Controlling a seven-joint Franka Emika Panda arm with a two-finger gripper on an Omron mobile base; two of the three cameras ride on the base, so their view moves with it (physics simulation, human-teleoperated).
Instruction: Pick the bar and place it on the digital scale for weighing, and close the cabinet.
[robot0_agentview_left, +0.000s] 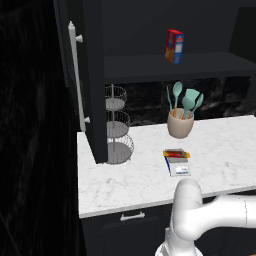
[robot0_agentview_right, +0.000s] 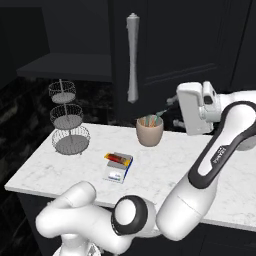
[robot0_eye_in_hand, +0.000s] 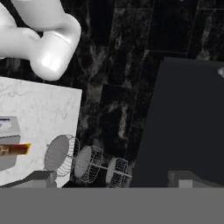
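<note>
An open cabinet door (robot0_agentview_left: 80, 80) stands at nine o'clock in the left base view, yet to be shut. At centre, the bar (robot0_agentview_left: 176, 154) already rests on the digital scale (robot0_agentview_left: 178, 167) on the marble counter (robot0_agentview_left: 125, 180). The gripper (robot0_eye_in_hand: 113, 177), raised near the cabinet at right, spreads its jaws wide, empty, touching nothing.

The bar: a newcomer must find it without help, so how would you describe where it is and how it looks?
On the white marble counter, in front of the beige utensil crock, lies a small flat scale. The bar lies across its far end. It is slim, red with orange-yellow, unlike the upright red, blue and yellow box on the shelf.
</note>
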